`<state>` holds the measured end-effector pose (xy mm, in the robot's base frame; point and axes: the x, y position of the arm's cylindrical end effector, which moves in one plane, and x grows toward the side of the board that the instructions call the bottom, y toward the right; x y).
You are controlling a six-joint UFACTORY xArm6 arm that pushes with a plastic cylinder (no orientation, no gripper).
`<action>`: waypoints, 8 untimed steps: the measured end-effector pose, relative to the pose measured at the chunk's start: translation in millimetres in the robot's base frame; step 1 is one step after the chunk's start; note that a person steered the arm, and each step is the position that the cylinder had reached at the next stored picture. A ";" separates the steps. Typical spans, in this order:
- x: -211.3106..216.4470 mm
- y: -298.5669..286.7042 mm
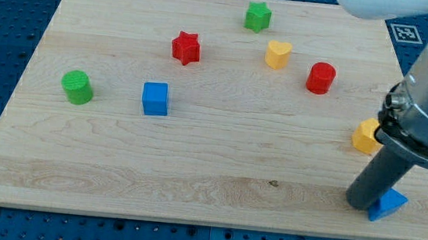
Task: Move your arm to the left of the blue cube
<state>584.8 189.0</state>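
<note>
The blue cube (154,98) sits on the wooden board (218,160) left of centre. My tip (363,204) rests on the board near the view's bottom right corner, far to the right of the blue cube. It touches or nearly touches a blue triangular block (389,205) just to its right. The arm's body hides part of the board's right edge.
A green cylinder (77,87) lies left of the blue cube. A red star (185,48), a green star (258,16), a yellow heart (278,54) and a red cylinder (321,77) lie toward the top. An orange-yellow block (366,137) sits by the arm.
</note>
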 end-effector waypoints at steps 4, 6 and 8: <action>5.5 -102.9; -19.9 -237.8; -59.9 -284.2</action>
<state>524.9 -95.1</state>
